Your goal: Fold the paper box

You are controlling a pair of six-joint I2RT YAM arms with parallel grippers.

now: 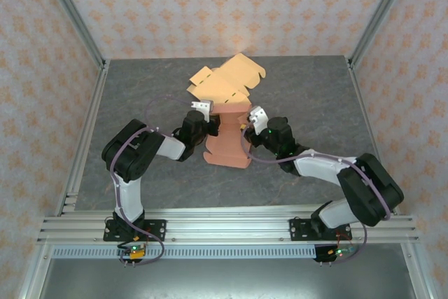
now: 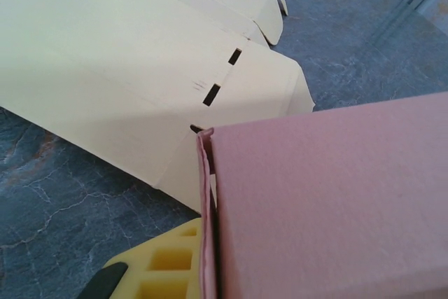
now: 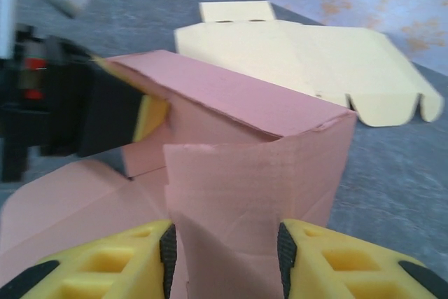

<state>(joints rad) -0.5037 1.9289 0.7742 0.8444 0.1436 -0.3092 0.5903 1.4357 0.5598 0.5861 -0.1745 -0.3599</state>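
- Grey marbled table [image 1: 315,96], patterned walls behind; the half-made box [image 1: 227,141] sits mid-table between both arms, pink outside, with a separate pale box blank spread flat beyond.
- Left gripper [image 1: 204,110]: closed tight, apparently pinching the box's doubled side wall (its far finger is hidden behind the card).
- Right gripper [image 3: 222,257]: jaws partway apart, with a pink flap showing between them, not yet gripped.
- Handling, as I judge it: light, thin card, stiff only along its creases, and easily dented or torn. Hold near fold lines, not free edges.
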